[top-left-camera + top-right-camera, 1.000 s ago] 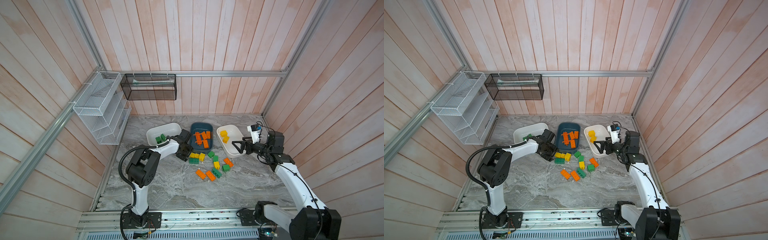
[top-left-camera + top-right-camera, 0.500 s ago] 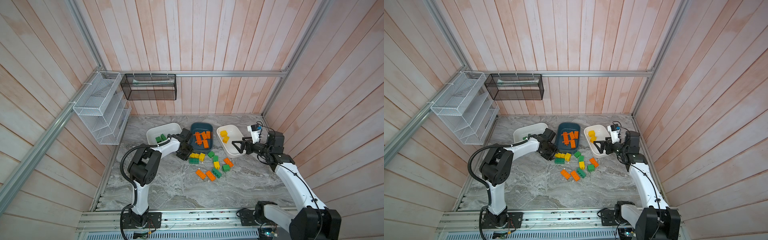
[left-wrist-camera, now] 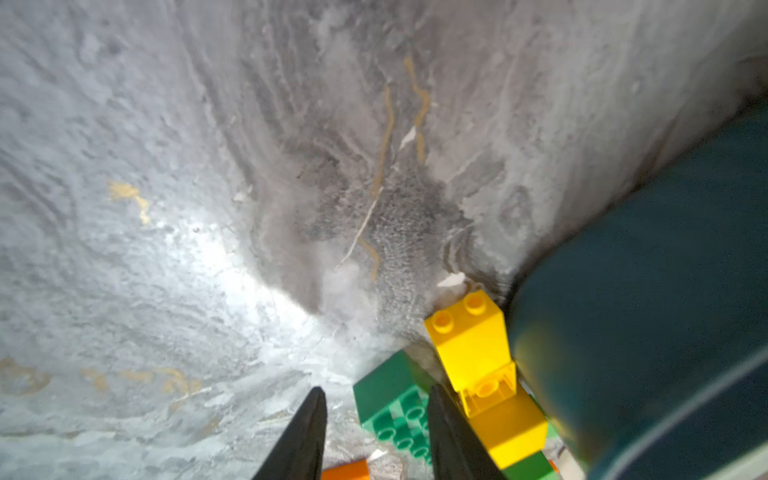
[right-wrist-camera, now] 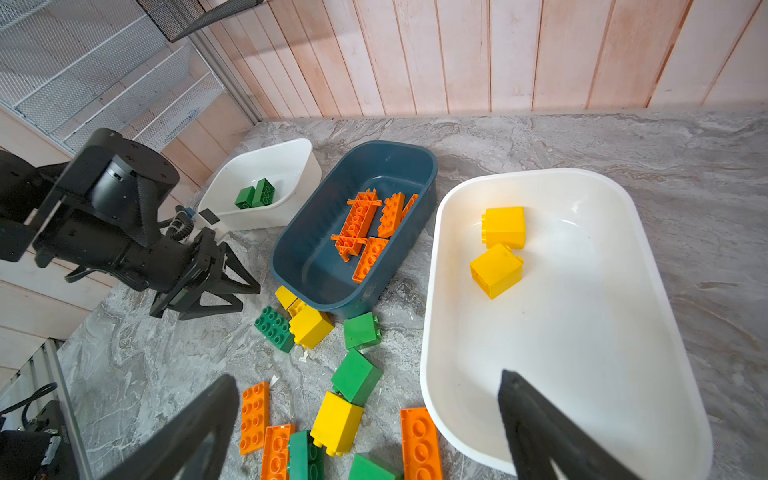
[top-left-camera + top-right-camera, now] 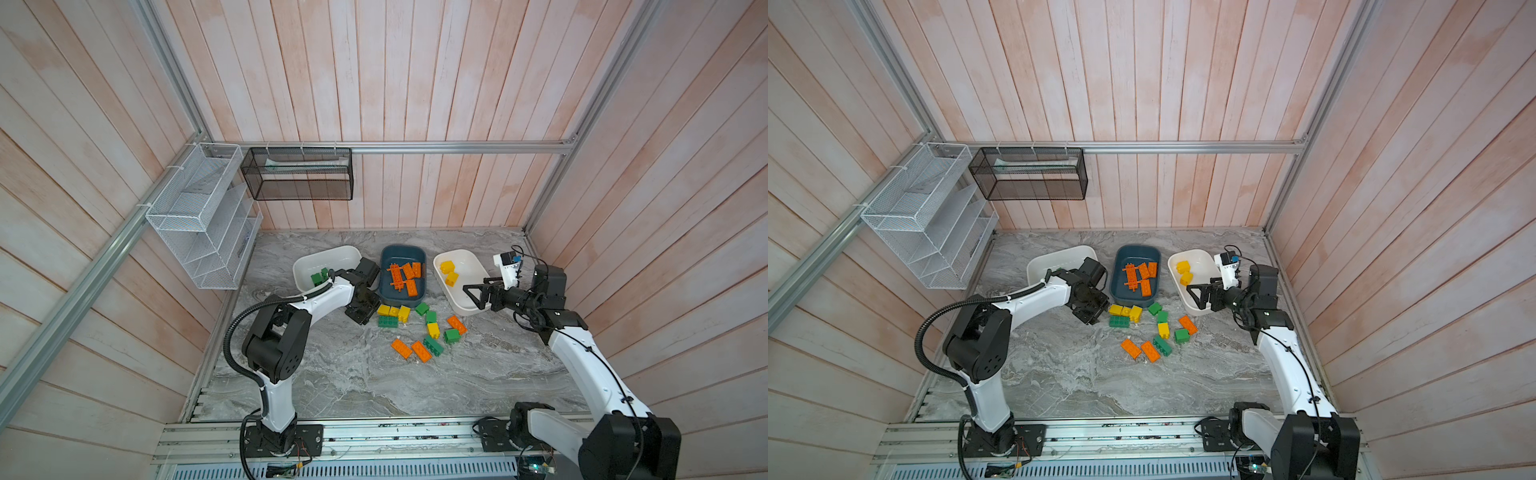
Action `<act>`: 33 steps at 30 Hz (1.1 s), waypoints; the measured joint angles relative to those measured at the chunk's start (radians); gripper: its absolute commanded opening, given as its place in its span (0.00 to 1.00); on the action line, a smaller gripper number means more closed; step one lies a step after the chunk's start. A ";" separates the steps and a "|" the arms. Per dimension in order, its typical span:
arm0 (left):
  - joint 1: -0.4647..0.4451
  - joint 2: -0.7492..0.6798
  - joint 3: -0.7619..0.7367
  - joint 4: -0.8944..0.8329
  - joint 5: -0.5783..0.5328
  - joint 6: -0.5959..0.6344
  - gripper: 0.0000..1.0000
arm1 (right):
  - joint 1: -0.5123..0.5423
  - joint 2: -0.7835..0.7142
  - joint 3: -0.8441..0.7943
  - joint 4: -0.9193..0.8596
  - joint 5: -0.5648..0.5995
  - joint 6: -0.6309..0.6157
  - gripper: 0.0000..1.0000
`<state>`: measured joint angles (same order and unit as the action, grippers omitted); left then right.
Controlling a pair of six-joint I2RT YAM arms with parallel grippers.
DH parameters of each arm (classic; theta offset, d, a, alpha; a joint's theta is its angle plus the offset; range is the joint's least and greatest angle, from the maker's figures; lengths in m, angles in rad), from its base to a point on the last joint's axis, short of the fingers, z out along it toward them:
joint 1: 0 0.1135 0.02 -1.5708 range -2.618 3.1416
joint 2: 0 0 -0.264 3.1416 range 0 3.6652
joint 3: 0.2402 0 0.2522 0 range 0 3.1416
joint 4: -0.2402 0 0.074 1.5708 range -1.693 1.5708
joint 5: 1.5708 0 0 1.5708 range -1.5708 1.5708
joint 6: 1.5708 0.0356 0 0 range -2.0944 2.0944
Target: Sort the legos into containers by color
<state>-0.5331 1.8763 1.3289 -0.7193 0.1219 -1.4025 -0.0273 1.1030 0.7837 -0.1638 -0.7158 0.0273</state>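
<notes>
Judging next pick as green oblong brick (image 5: 387, 321): left gripper (image 5: 360, 317) sits just beside it, tips low over tabletop (image 5: 332, 374), jaws narrowly parted, holding nothing. Brick lies off tips toward pile; in left wrist view long axis runs roughly along fingers, one finger overlapping its edge. Yellow bricks (image 5: 392, 311) touch it on side facing teal tub (image 5: 403, 246). You likely need wider jaws and a sideways shift. Right gripper (image 5: 471, 296) gapes wide, empty, over right white tub (image 5: 457, 250), well apart. Left white tub (image 5: 328, 248), holding greens, lies near left gripper.
</notes>
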 measured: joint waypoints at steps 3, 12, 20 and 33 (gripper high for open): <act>0.001 -0.002 0.005 0.010 -0.003 -0.006 0.58 | 0.000 0.000 0.000 0.000 0.000 0.000 0.98; 0.016 0.072 0.012 0.088 0.027 -0.070 0.66 | 0.000 0.000 0.000 0.007 -0.001 0.000 0.98; 0.033 0.096 0.014 0.134 0.066 -0.159 0.67 | 0.000 0.000 0.000 0.011 -0.010 0.005 0.98; 0.073 0.134 0.035 0.165 0.218 -0.206 0.66 | 0.000 0.000 0.000 0.014 -0.023 0.008 0.98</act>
<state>-0.4603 2.0098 1.3636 -0.5545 0.3397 -1.6085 -0.0273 1.1034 0.7834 -0.1493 -0.7387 0.0353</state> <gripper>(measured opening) 0.662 0.980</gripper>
